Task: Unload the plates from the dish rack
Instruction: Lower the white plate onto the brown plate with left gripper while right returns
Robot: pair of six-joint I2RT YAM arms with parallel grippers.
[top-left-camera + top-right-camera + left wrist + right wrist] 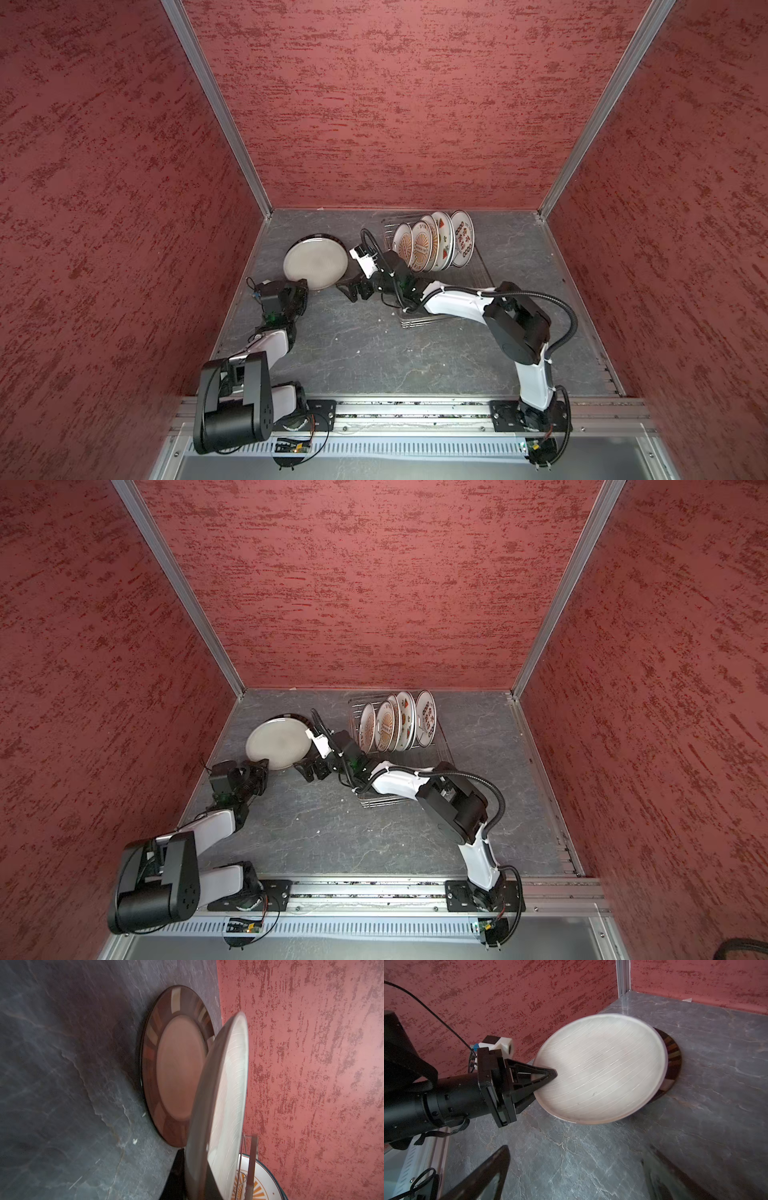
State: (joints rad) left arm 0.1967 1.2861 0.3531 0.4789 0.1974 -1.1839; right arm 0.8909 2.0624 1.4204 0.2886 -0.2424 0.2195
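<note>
Five small white plates (422, 249) stand on edge, leaning slightly, in the far end of the dish rack (419, 322). The rack is a silver wire tray at the tabletop's far edge, right of the middle. Two plates show orange sunbursts, one watermelon slices and one red characters. Toward the far left corner, a dark-rimmed plate (178, 1068) with striped segments lies flat. Above it a larger pale plate (600, 1080) with fine scored lines is tilted, pinched at its near rim by the left claw (555, 1073).

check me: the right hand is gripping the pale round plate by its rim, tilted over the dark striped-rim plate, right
No, the left hand grips the pale round plate by its rim, tilted over the dark striped-rim plate; the right wrist view shows it.
</note>
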